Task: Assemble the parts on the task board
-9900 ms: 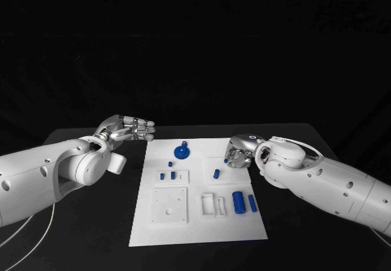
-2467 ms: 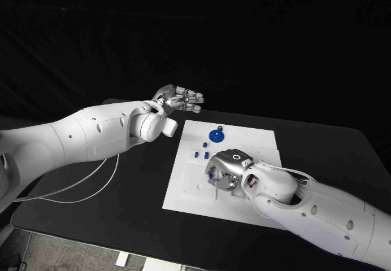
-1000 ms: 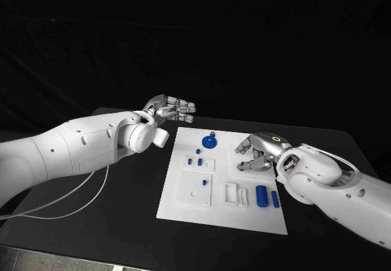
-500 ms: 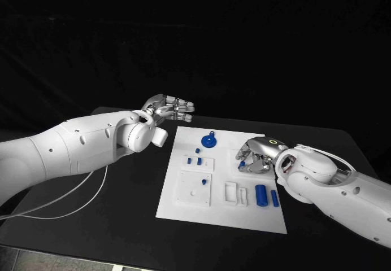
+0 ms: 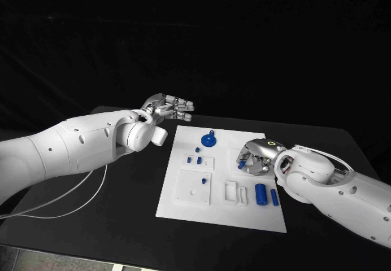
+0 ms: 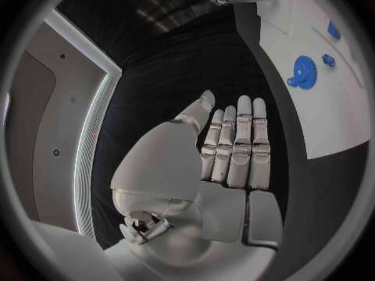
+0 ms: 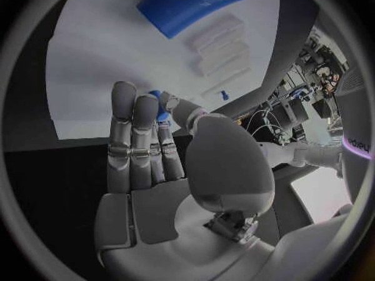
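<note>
Black desk (image 5: 106,209) under a dark backdrop carries the white board (image 5: 183,206), where blue parts lie. At the board's right edge, the right hand (image 5: 255,160) pinches a small blue peg (image 5: 242,165) between thumb and fingers, just above the plate. Near it lie a blue cylinder (image 5: 261,193) and a slimmer bar (image 5: 274,197); a blue gear (image 5: 209,140) sits at the far end. Beyond the board's left corner, the left hand (image 5: 167,107) hovers empty, its fingers straight and side by side.
</note>
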`<state>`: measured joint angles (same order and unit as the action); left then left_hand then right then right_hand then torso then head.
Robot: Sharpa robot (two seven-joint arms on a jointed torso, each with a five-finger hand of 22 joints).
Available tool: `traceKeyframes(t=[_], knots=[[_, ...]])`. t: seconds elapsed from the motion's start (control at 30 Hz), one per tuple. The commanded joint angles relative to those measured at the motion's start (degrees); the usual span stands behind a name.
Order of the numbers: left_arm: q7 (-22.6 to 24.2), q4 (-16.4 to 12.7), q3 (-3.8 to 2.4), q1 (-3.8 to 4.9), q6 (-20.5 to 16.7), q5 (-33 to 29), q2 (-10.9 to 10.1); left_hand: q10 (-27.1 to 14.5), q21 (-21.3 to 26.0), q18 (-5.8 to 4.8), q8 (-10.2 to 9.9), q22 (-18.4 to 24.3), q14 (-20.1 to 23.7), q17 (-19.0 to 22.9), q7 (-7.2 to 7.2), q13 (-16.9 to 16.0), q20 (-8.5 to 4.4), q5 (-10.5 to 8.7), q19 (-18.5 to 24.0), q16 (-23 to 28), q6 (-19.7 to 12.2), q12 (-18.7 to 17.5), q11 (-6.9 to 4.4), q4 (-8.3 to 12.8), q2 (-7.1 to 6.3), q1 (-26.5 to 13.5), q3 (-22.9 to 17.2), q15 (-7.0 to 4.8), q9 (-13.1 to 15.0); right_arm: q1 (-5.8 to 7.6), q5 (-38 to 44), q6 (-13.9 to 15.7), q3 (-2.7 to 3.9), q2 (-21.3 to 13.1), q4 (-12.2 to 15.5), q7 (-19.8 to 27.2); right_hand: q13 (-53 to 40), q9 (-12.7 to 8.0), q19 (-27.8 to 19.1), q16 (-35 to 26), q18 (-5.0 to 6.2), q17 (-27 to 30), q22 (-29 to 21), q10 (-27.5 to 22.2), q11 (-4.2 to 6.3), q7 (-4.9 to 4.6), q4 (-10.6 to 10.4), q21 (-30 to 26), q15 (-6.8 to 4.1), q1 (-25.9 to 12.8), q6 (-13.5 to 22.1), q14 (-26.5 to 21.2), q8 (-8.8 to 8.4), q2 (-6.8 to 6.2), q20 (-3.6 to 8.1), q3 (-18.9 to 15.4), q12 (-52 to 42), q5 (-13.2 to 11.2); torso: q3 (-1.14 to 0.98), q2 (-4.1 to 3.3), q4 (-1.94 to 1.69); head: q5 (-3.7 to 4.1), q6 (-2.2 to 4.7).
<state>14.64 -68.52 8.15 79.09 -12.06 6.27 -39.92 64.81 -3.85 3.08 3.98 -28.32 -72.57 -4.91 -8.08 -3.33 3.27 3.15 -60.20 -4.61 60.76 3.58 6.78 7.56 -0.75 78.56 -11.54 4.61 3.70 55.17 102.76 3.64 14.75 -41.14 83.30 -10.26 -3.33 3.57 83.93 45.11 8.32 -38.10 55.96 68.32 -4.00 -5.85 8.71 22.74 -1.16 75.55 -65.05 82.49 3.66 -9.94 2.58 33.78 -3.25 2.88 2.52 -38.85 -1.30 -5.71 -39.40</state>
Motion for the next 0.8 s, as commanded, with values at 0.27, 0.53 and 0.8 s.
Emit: traceKeyframes(t=[0.27, 0.53, 0.8], knots=[[0.2, 0.1, -0.05, 0.04, 0.7, -0.3, 0.0, -0.4, -0.4, -0.12, -0.1, 0.0, 0.4, 0.1, 0.12, 0.0, 0.02, -0.12, -0.4, 0.3, -0.4, 0.1, 0.18, 0.4, -0.06, 0.5, 0.0, 0.04, 0.0, -0.08, 0.6, 0.3, -0.29, 0.5, -0.2, 0.2, -0.1, 0.1, 1.9, 0.4, -0.40, -0.2, 0.4, 3.0, 0.76, 0.13, -0.5, 0.2, -0.69, -0.9, -2.4, 0.1, 0.02, 1.26, 0.61, -0.4, -0.1, -0.2, 0.07, 0.04, 0.02, 0.10, -0.28], [0.2, 0.2, -0.05, 0.04, 0.7, -0.3, 0.0, -0.4, -0.4, -0.09, 0.0, 0.0, 0.5, 0.1, 0.16, 0.0, 0.05, -0.11, -0.4, 0.3, -0.4, 0.2, 0.17, 0.3, 0.04, 0.4, 0.0, 0.04, 0.1, -0.10, 2.3, 3.8, -0.33, 0.5, -0.1, -1.6, -0.2, 0.4, 2.0, 0.5, -0.88, -0.4, 1.0, 7.8, 2.27, 0.99, 0.5, 0.5, -1.94, 0.5, -6.6, 0.1, 0.14, 3.62, 1.78, 0.0, -0.2, -0.1, 0.06, 0.03, 0.01, 0.04, -0.35], [0.2, 0.3, -0.05, 0.04, 0.7, -0.3, 0.0, -0.4, -0.4, -0.09, 0.0, 0.0, 0.5, 0.1, 0.16, 0.0, 0.05, -0.11, -0.4, 0.3, -0.4, 0.2, 0.17, 0.3, 0.04, 0.4, 0.0, 0.04, 0.1, -0.14, 2.2, 6.7, -0.09, 0.1, 1.5, -2.3, -0.2, 0.4, 1.9, 0.5, -1.26, -0.5, 1.8, 9.0, 2.61, 1.28, 1.4, 0.9, -2.34, -0.4, -7.7, 0.2, 0.03, 3.40, 2.30, 1.6, -0.2, -0.1, -0.01, 0.05, 0.00, -0.17, -0.38]])
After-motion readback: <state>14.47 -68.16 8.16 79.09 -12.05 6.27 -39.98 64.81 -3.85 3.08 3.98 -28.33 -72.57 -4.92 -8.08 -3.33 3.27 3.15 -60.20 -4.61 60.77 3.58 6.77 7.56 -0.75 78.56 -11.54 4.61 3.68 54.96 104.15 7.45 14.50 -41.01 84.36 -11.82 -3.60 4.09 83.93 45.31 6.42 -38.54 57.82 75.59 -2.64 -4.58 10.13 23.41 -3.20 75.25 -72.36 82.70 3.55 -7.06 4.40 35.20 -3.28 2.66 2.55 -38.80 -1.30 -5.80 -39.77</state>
